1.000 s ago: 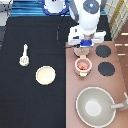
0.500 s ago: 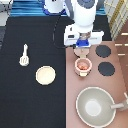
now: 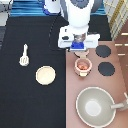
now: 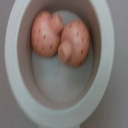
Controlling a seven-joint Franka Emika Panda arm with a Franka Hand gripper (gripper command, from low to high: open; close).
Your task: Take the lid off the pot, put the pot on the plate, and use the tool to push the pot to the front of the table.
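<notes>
The small pink-tan pot (image 3: 83, 65) stands on the brown stove panel with its reddish-brown inside showing and no lid on it. A pinkish lid shows just behind the pot in the exterior view. My gripper (image 3: 80, 46) hangs just above the pot's far side, toward the exterior view's top. The cream plate (image 3: 45, 75) lies on the black table (image 3: 30, 105), left of the pot. The white spatula tool (image 3: 24, 55) lies further left. The wrist view looks straight down into a round pale-rimmed vessel (image 4: 20, 95) with two pink speckled lumps (image 4: 60, 40) inside; whether it is the pot I cannot tell.
The large grey pan (image 3: 95, 106) with its handle sits at the exterior view's bottom right on the stove panel (image 3: 117, 85). Two black burners (image 3: 104, 51) (image 3: 106, 69) lie right of the pot. The robot's white arm (image 3: 80, 15) rises at the exterior view's top.
The arm and gripper have drifted slightly toward the exterior view's left, over the pot's far side. Pot, plate, tool and pan have stayed put.
</notes>
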